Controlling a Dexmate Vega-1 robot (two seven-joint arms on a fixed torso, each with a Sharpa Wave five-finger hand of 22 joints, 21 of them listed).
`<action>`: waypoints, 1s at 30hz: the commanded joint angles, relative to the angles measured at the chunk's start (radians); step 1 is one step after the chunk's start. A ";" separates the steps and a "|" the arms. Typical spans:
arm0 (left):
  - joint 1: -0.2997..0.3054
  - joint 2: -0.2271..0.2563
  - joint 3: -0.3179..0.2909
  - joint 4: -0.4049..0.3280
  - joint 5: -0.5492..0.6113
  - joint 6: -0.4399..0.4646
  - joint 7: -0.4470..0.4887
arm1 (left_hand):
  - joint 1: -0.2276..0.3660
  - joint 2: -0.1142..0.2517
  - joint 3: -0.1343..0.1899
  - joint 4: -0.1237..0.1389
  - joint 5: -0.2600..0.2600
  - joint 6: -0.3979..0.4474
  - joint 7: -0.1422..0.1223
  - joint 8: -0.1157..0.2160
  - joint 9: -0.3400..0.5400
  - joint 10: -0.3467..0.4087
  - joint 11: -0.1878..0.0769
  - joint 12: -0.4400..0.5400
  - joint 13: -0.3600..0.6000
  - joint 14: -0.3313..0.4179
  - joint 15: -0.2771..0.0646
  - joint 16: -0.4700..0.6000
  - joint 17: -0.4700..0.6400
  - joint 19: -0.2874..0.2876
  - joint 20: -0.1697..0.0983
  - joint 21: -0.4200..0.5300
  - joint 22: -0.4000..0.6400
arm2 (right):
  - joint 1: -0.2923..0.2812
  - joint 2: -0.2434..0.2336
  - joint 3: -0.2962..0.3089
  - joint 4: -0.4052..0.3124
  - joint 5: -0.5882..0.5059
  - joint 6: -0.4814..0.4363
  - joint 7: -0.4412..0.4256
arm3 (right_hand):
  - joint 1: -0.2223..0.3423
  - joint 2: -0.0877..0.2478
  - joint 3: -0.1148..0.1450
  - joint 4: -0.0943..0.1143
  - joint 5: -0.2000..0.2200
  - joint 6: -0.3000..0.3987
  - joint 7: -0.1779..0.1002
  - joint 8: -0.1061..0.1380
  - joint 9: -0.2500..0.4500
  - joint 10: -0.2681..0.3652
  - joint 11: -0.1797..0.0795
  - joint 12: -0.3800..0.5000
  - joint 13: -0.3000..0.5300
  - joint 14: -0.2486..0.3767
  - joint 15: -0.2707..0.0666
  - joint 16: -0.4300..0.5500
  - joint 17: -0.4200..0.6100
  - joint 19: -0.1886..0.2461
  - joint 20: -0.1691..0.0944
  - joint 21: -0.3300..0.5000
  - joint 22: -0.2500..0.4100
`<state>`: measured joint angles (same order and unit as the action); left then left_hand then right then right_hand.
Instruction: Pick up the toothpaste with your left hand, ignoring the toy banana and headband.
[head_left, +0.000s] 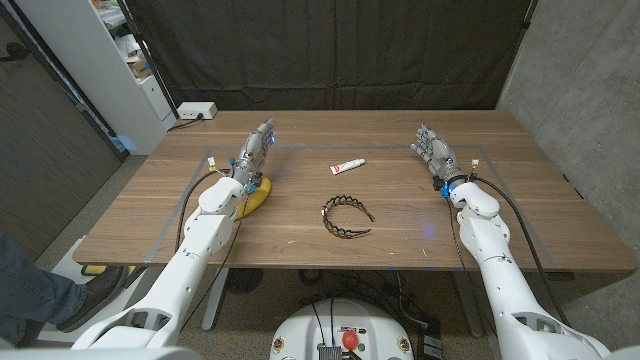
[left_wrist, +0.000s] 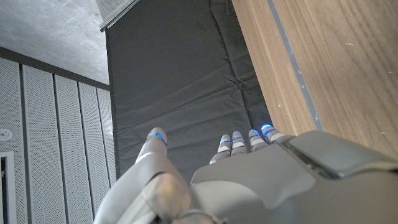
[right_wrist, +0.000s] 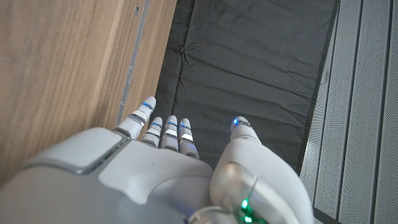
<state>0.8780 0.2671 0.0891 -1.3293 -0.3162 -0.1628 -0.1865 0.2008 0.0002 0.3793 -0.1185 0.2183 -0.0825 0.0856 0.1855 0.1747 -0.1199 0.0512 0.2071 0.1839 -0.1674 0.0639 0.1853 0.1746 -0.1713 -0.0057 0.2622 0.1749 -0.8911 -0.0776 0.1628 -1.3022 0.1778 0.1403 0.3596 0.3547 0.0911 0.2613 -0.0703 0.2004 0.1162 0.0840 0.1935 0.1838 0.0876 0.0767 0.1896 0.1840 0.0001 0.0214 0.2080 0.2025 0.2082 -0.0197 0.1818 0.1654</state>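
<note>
The toothpaste (head_left: 348, 166), a small white tube with a red end, was seen lying on the wooden table (head_left: 520, 215) slightly above the centre of the head frame, tilted a little, with nothing touching it. Below it, near the middle of the frame, a black headband (head_left: 346, 217) was noted, its open side facing down and right, apart from the tube.

The left hand (head_left: 256, 150) was recorded in the left-centre part of the head frame, fingers extended and apart, reaching toward the upper right; nothing was held in it. The toy banana (head_left: 256, 197) was seen just below that hand, partly covered by the wrist. The toothpaste lay to the right of the left hand, with bare table between them. In the left wrist view, the left hand (left_wrist: 249, 180) was seen from behind, fingers straight with blue-lit tips (left_wrist: 266, 130), against a dark curtain (left_wrist: 186, 81).

The right hand (head_left: 434, 152) was noted in the right-centre part of the head frame, fingers likewise spread and empty, well apart from the tube. In the right wrist view, the right hand (right_wrist: 161, 180) appeared with its fingers (right_wrist: 168, 132) straight beside the table edge.
</note>
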 joint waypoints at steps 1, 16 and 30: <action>0.007 -0.028 -0.022 -0.024 0.056 -0.004 -0.005 | 0.013 0.003 0.007 -0.004 0.006 0.001 -0.005 0.006 0.004 0.003 -0.006 0.007 0.005 -0.025 0.001 0.007 0.004 -0.100 0.007 -0.003 0.001 | 0.009 0.034 0.048 0.006 -0.040 -0.006 0.038 | 0.008 0.002 0.003 -0.005 0.004 0.011 0.000 0.004 0.005 0.007 0.001 0.005 0.002 0.001 0.006 0.005 0.002 0.006 0.005 0.007 0.004; 0.023 -0.035 -0.027 -0.049 0.109 -0.053 0.012 | 0.027 0.007 0.010 -0.011 0.006 0.018 -0.008 0.011 0.004 0.021 -0.013 0.012 0.005 -0.006 -0.002 0.011 0.004 -0.085 0.010 -0.006 0.002 | 0.005 0.055 0.063 -0.002 -0.047 0.006 0.043 | 0.006 0.003 0.002 -0.006 0.004 0.011 -0.001 0.004 0.005 0.007 0.001 0.005 0.002 0.001 0.006 0.004 0.002 0.006 0.007 0.007 0.004; 0.024 -0.049 -0.017 -0.022 0.194 -0.135 0.081 | 0.051 0.012 0.015 -0.022 0.007 0.064 -0.018 0.022 0.004 0.066 -0.026 0.024 0.006 0.032 -0.011 0.017 0.004 -0.061 0.010 -0.009 0.004 | -0.003 0.061 0.069 -0.014 -0.045 0.007 0.037 | 0.006 0.003 0.001 -0.008 0.004 0.011 -0.001 0.003 0.005 0.007 0.000 0.005 0.002 0.001 0.007 0.003 0.002 0.006 0.006 0.007 0.004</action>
<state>0.8996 0.2235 0.0622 -1.3610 -0.1887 -0.2521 -0.1531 0.2403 0.0134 0.3917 -0.1310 0.2183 -0.0265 0.0696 0.2003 0.1746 -0.0577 0.0287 0.2228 0.1837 -0.1411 0.0547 0.1969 0.1744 -0.1700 0.0003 0.2584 0.1747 -0.8876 -0.0227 0.2257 -1.3073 0.1333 0.1445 0.3994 0.3547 0.0911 0.2583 -0.0732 0.2004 0.1162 0.0840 0.1935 0.1837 0.0876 0.0767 0.1896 0.1838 0.0001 0.0214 0.2080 0.2023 0.2118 -0.0161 0.1817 0.1653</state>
